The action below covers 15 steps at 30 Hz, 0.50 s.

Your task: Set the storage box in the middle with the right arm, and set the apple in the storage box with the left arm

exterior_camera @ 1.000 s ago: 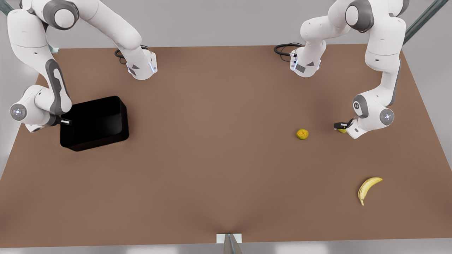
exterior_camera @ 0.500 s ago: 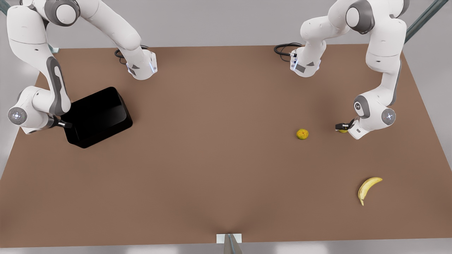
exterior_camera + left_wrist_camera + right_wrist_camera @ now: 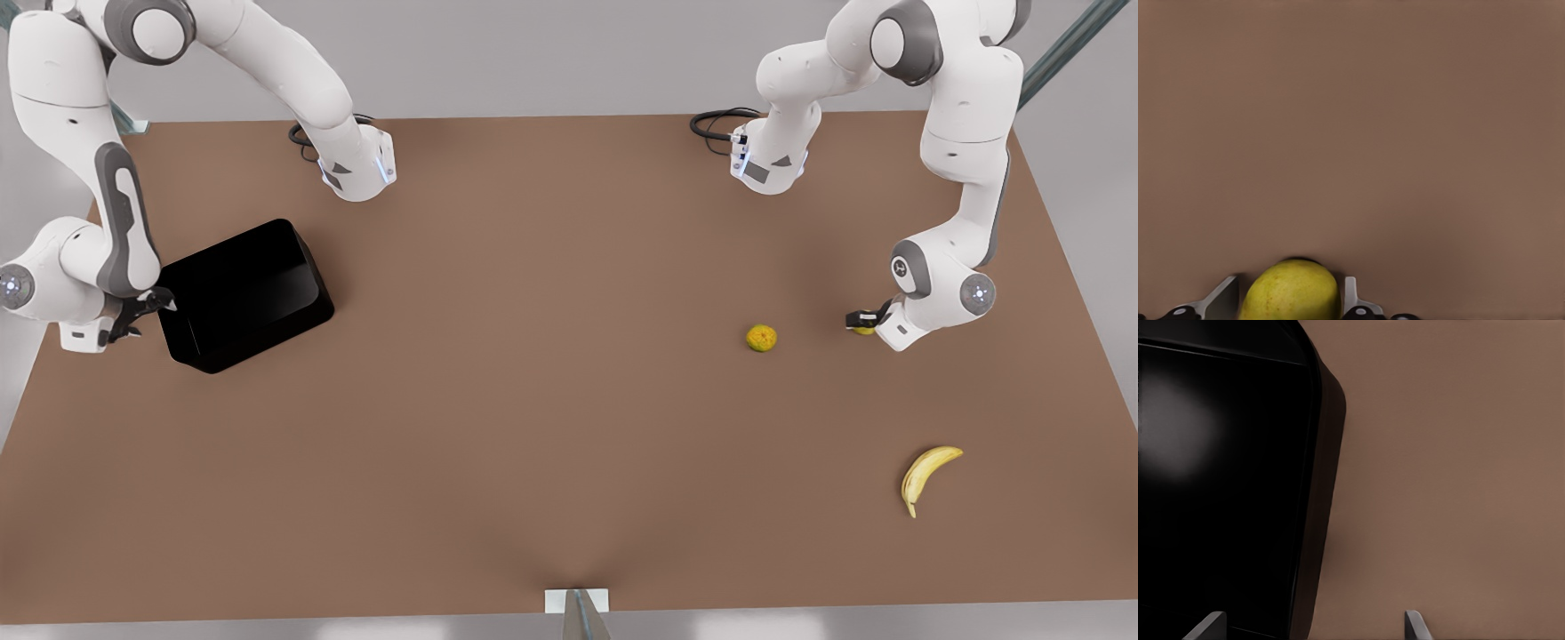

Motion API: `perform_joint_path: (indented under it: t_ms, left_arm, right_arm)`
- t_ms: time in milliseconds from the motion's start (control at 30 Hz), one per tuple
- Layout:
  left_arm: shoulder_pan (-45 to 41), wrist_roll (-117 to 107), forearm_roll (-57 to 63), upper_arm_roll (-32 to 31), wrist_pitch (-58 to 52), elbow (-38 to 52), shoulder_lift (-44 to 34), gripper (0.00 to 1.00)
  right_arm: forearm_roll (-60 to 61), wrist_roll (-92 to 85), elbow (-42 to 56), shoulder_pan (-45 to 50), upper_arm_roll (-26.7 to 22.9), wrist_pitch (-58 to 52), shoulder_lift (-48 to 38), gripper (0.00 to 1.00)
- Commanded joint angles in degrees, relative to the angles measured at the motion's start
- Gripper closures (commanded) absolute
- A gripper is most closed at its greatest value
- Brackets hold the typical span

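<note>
Your glossy black, round-cornered storage box (image 3: 244, 295) sits skewed at the front view's left of the brown table (image 3: 533, 400), far from the middle. The right gripper (image 3: 133, 313) hangs just beside its outer wall, fingers spread wide and empty, one tip over the rim; square up to that wall and close firmly before dragging inward. At the front view's right, the left gripper (image 3: 1293, 303) brackets the small yellow-green apple (image 3: 1291, 293), fingers snug to both sides; lift straight.
</note>
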Motion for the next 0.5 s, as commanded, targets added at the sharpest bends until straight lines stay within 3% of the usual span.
perform_joint_path:
  t_ms: [0,367,400,433,467]
  left_arm:
    - [0.0,0.0,0.0,0.0,0.0,0.0,0.0,0.24]
    - [-0.1,0.0,0.0,0.0,0.0,0.0,0.0,0.3]
    - [-0.1,0.0,0.0,0.0,0.0,0.0,0.0,0.3]
    - [-0.1,0.0,0.0,0.0,0.0,0.0,0.0,0.32]
    - [-0.1,0.0,0.0,0.0,0.0,0.0,0.1,0.32]
  right_arm:
    - [0.0,0.2,-0.1,0.0,0.0,-0.1,-0.1,0.0]
    - [-2.9,1.3,-0.9,-3.6,-0.7,1.5,4.9,0.0]
    - [-2.9,4.7,-0.9,-3.2,-0.6,0.9,4.4,0.29]
    - [-2.9,5.6,-1.0,-3.0,-0.6,0.7,4.2,0.68]
    - [-2.9,5.7,-1.0,-2.9,-0.5,0.6,4.0,0.79]
